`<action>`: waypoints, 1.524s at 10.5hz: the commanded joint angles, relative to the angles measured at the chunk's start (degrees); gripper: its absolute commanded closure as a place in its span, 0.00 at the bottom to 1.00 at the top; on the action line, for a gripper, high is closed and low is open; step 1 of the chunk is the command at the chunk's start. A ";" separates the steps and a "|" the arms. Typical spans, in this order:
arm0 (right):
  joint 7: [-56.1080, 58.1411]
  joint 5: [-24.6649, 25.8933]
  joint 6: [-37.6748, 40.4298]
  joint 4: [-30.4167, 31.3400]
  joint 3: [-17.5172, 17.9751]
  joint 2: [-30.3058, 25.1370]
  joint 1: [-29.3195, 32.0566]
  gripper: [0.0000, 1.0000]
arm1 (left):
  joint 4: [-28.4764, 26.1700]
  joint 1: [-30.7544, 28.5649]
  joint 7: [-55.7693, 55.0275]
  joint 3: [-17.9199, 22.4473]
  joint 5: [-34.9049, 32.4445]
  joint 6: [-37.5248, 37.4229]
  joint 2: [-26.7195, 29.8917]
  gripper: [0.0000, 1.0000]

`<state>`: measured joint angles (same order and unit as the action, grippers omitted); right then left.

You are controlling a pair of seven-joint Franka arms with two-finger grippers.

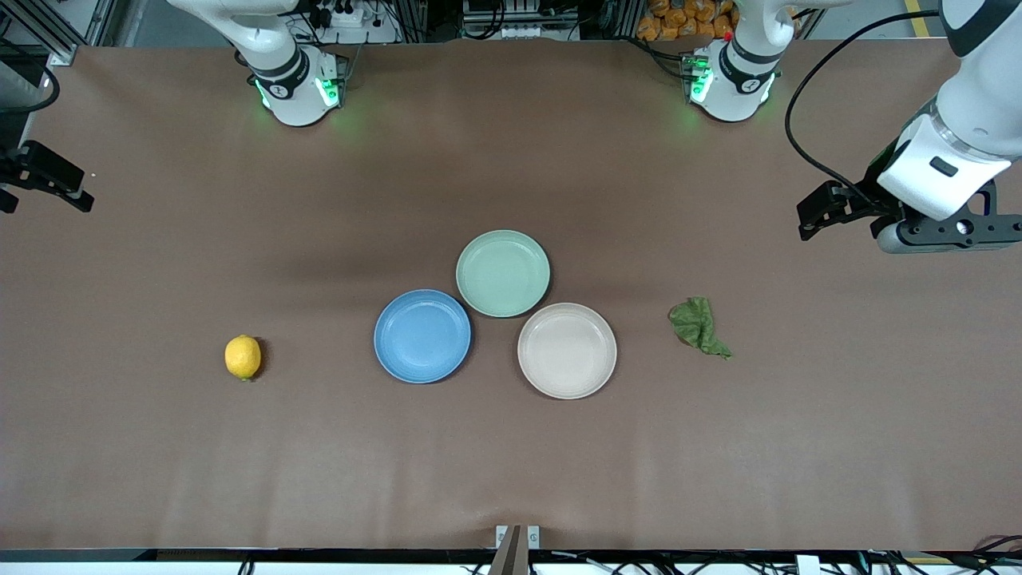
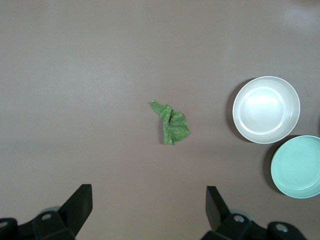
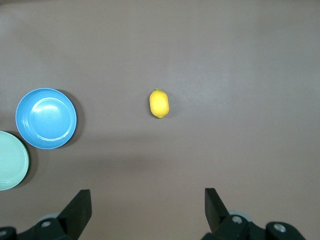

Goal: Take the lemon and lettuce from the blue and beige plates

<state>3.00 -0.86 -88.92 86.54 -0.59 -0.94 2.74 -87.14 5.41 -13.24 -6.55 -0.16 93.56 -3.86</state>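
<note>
The lemon [image 1: 243, 357] lies on the bare table toward the right arm's end, beside the empty blue plate [image 1: 422, 336]. The lettuce [image 1: 697, 326] lies on the table toward the left arm's end, beside the empty beige plate [image 1: 567, 350]. My left gripper [image 1: 821, 212] is open and empty, up in the air at its end of the table; its wrist view shows the lettuce [image 2: 171, 123] and the beige plate [image 2: 266, 110]. My right gripper [image 1: 48, 188] is open and empty at its end; its wrist view shows the lemon [image 3: 159, 103] and the blue plate [image 3: 46, 118].
An empty pale mint-green plate [image 1: 503, 273] touches both other plates, farther from the front camera than they are. It also shows in the left wrist view [image 2: 299, 166] and the right wrist view [image 3: 11, 160]. The brown table [image 1: 511, 463] is bare around them.
</note>
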 commanded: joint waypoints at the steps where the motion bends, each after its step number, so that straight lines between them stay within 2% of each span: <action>1: -0.71 0.34 1.38 -1.64 -0.02 0.50 -0.19 0.00 | 0.13 -0.40 1.20 -0.04 0.51 -0.48 0.34 0.00; 16: -0.71 0.42 1.64 -1.73 -0.11 0.50 0.16 0.00 | 0.48 -1.63 1.46 -0.04 0.51 -0.48 0.34 0.00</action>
<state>2.97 -0.86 -88.24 86.17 -0.73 -0.90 2.76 -87.06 4.06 -13.23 -6.51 -0.16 93.56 -3.86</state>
